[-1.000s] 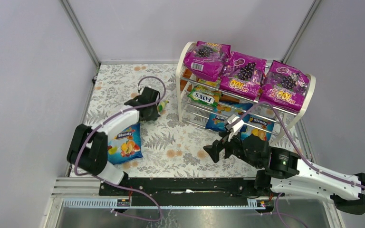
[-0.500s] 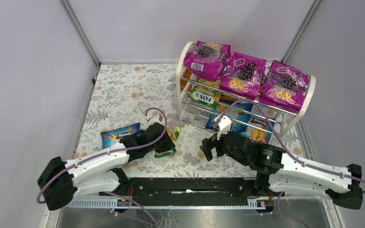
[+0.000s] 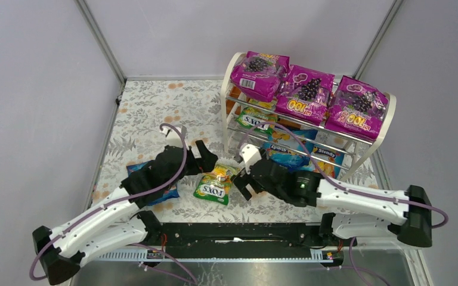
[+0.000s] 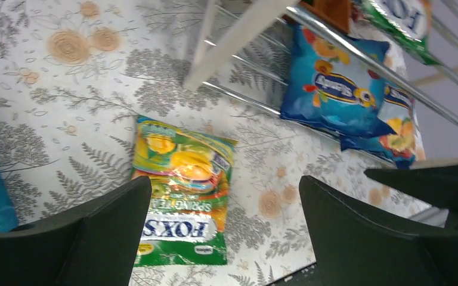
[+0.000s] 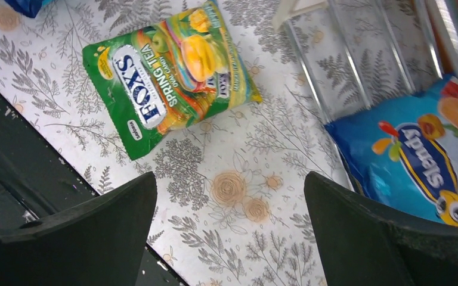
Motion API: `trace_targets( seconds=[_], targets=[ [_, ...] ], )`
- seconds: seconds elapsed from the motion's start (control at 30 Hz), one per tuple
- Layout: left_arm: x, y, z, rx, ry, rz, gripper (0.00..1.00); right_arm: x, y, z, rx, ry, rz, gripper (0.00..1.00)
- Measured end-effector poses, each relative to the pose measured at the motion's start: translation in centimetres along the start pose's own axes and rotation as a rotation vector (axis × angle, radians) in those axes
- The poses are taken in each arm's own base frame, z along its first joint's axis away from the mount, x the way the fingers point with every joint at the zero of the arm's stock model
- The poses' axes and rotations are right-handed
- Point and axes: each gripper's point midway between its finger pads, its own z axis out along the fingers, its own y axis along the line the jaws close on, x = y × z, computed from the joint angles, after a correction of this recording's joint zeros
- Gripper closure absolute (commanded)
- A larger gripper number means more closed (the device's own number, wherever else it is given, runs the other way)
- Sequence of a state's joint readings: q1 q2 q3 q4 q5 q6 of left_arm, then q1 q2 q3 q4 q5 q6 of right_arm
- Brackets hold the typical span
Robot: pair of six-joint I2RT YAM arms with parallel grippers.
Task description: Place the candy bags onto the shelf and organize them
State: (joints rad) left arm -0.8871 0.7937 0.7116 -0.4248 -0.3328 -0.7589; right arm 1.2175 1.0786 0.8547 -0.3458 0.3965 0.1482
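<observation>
We are noting the FOX'S bag (image 3: 213,186), gripped earlier, now lying free on the table (image 3: 149,107); left gripper (image 3: 207,154) is hovering spread wide, empty; right gripper (image 3: 241,183) likewise.

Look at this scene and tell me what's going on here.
The job is filling a small shelf with candy. Three magenta bags sit on the top tier, blue bags on the bottom one. A green FOX'S bag lies flat on the table before the shelf, held by neither: the left hand and right hand both hover open near it. A loose blue bag lies on the table under the left arm.
</observation>
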Motion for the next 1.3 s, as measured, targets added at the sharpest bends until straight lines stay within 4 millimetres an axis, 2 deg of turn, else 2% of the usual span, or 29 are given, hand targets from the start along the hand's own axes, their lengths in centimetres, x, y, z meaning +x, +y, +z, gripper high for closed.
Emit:
trace_targets(
  seconds=[0.07,0.1,0.13,0.2,0.3,0.4,0.47,0.67,0.83,0.9,1.0,1.07,1.13,1.2,1.3],
  targets=[
    [-0.4,1.1,0.4,-0.028,-0.006,-0.024,0.01,0.2,0.9,1.3,-0.022,0.024,-0.037,0.00],
    [0.1,1.9,1.0,-0.047,0.015,-0.033,0.01,0.3,1.3,1.9,-0.034,0.030,-0.050,0.00],
    [1.2,2.9,1.6,-0.070,0.049,-0.045,0.01,0.4,1.7,2.4,-0.046,0.036,-0.061,0.00],
    [4.6,5.1,2.6,-0.121,0.151,-0.058,0.01,0.6,2.5,3.5,-0.071,0.043,-0.077,0.00],
    [9.7,7.9,2.7,-0.176,0.287,-0.073,0.01,0.6,3.7,4.7,-0.109,0.044,-0.087,0.00],
    [12.5,9.5,2.3,-0.194,0.343,-0.104,0.01,0.5,4.5,5.6,-0.133,0.044,-0.088,0.00],
    [13.3,9.9,2.4,-0.196,0.355,-0.122,0.03,0.4,4.9,5.9,-0.146,0.044,-0.087,0.00],
    [13.7,8.8,3.3,-0.142,0.355,-0.182,0.36,0.1,5.1,6.0,-0.153,0.028,-0.081,0.00],
    [14.7,8.6,3.2,-0.121,0.383,-0.209,0.73,0.2,5.1,6.1,-0.150,0.026,-0.080,0.00],
    [14.8,8.5,3.1,-0.116,0.386,-0.219,0.81,0.3,5.0,6.2,-0.145,0.024,-0.081,0.00],
    [14.0,7.7,2.8,-0.076,0.365,-0.230,0.86,0.5,5.0,6.2,-0.145,0.023,-0.102,0.00],
    [13.4,7.1,2.7,-0.047,0.346,-0.239,0.87,0.5,5.2,6.2,-0.140,0.014,-0.147,0.00],
    [12.8,6.6,2.5,-0.023,0.332,-0.248,0.84,0.5,5.6,6.2,-0.136,0.005,-0.194,0.00],
    [12.5,6.2,2.5,-0.010,0.331,-0.254,0.67,0.8,5.9,6.4,-0.132,0.010,-0.227,0.00],
    [12.5,5.9,2.3,-0.007,0.343,-0.269,0.50,1.4,5.7,6.9,-0.115,0.027,-0.259,0.00]
  ],
)
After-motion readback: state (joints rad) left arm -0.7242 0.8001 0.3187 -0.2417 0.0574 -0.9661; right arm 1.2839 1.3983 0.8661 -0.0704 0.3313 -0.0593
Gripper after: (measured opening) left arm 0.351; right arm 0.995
